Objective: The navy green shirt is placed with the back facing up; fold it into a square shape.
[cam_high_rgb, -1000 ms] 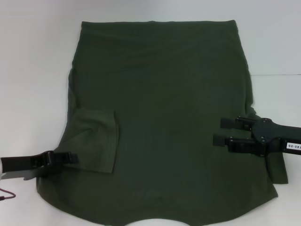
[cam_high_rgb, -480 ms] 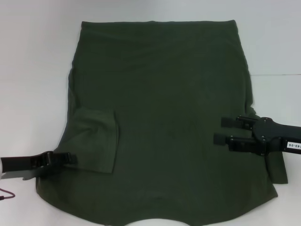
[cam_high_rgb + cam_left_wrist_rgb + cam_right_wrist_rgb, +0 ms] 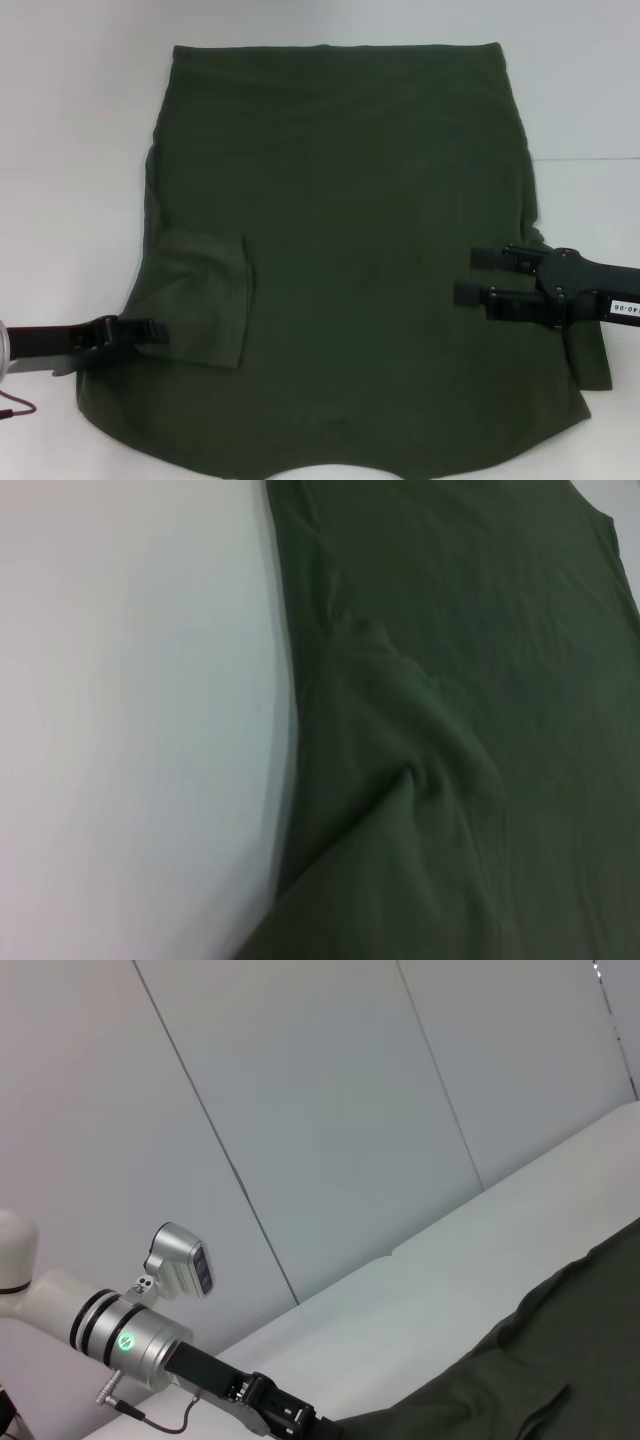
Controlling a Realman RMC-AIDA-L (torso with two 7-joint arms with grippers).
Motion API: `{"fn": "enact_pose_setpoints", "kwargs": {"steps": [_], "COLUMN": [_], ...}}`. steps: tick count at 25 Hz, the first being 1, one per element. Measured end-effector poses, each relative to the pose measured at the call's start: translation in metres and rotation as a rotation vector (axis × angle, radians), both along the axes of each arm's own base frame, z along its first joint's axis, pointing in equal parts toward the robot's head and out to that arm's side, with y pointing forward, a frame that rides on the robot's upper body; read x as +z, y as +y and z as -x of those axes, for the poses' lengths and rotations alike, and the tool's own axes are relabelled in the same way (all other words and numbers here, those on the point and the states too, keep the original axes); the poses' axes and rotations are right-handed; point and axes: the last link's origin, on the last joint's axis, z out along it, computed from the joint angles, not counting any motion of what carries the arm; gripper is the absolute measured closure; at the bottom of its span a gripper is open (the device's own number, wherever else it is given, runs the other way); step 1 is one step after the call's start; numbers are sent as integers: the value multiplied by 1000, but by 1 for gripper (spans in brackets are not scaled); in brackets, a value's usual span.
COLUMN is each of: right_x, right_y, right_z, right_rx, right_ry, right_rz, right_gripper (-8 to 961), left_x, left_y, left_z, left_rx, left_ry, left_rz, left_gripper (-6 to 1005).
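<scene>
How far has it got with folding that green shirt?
Early on. Done: the navy green shirt lies flat, its left sleeve folded onto the body. In hand: the left gripper sits by that sleeve; the right gripper, fingers open, is over the right side. Left: that side's fold and folding it into a square.

The black two-fingered left gripper (image 3: 150, 330) is built of angular plastic links mounted on a silver cylindrical wrist section, from which a thin dark red cable (image 3: 15, 410) runs. In the right wrist view that arm shows black bands, a green circular indicator light (image 3: 126, 1341), a white rounded upper segment and a small grey camera module (image 3: 180, 1260). The black two-fingered right gripper (image 3: 470, 276) has long parallel bar fingers, visible screw heads and a white printed label (image 3: 622, 309).
</scene>
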Motion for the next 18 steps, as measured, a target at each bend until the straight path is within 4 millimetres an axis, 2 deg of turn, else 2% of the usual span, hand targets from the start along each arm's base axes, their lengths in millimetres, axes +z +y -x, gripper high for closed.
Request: {"fn": "enact_pose_setpoints", "kwargs": {"steps": [18], "right_x": [0], "right_y": [0], "right_z": [0], "right_rx": [-3], "right_ry": [4], "right_rz": [-1], "right_gripper": [86], "left_x": [-2], "left_y": [0], "left_z": [-1], "left_rx": [4], "left_ry": [10], "left_rz": [25], "left_gripper": [324]}}
